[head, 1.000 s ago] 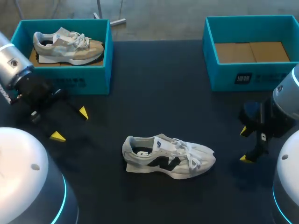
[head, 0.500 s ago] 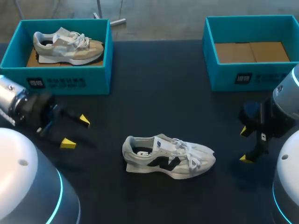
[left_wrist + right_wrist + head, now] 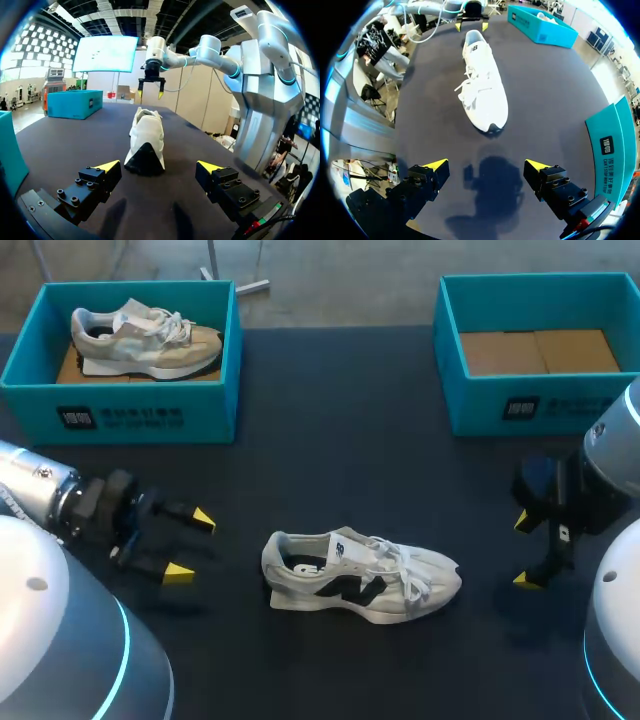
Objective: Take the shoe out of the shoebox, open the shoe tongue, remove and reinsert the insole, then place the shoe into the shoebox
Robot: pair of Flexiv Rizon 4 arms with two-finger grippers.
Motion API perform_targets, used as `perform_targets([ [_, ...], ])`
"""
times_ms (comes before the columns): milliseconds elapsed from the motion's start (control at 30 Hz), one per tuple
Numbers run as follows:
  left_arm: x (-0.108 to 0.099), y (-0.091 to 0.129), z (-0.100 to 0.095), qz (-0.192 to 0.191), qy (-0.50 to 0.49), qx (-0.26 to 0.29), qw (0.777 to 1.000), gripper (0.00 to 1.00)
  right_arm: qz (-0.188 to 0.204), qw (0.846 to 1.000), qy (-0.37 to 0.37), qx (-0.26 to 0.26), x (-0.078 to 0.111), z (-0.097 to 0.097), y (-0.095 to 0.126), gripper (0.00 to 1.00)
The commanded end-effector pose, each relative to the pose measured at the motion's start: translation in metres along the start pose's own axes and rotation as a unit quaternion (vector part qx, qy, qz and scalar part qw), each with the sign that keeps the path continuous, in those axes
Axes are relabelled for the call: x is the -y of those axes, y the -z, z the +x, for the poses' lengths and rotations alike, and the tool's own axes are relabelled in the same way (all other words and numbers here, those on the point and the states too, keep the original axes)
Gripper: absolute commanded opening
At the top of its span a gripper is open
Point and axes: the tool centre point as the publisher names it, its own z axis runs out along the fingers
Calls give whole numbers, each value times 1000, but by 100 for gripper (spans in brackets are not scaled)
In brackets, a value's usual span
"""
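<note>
Dark tabletop [image 3: 330, 440], two arms, both low over the surface.

Task item: white low-top sneaker with black side logo and white laces [image 3: 360, 575] [image 3: 146, 137] [image 3: 482, 82]. It stands upright on its sole on the bare tabletop, around the middle of the front edge and outside both boxes. The heel points to the left edge, the toe to the right edge.

Left gripper [image 3: 192, 546] [image 3: 158, 166]: near the left edge, in line with the sneaker's heel and close to it, no contact. Fingers apart, nothing between them.

Right gripper [image 3: 523, 552] [image 3: 486, 164]: near the right edge, facing the toe, well apart from it. Fingers spread, holding nothing. Its shadow falls on the tabletop just ahead of it.

Teal cardboard shoebox [image 3: 140, 415] at the far left corner, lid off. Inside it a beige-and-white sneaker [image 3: 145, 340] lies on its sole, toe toward the tabletop's middle.

Second teal cardboard shoebox [image 3: 540, 405] at the far right corner, lid off. Its brown cardboard floor [image 3: 535, 350] is in plain view.
</note>
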Motion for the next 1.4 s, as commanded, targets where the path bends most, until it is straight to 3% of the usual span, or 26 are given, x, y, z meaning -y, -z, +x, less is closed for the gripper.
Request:
perform_targets([
  [33,-10,1,-5,12,8,-1,1000,100,-1,1000,0,2,1,1,-1,100],
  [633,-37,11,-15,47,-3,3,999,100,-1,1000,0,2,1,1,-1,100],
  [967,-42,-6,-20,49,-8,14,999,100,-1,1000,0,2,1,1,-1,100],
  [1400,-33,-37,-24,56,-22,21,998,100,-1,1000,0,2,1,1,-1,100],
])
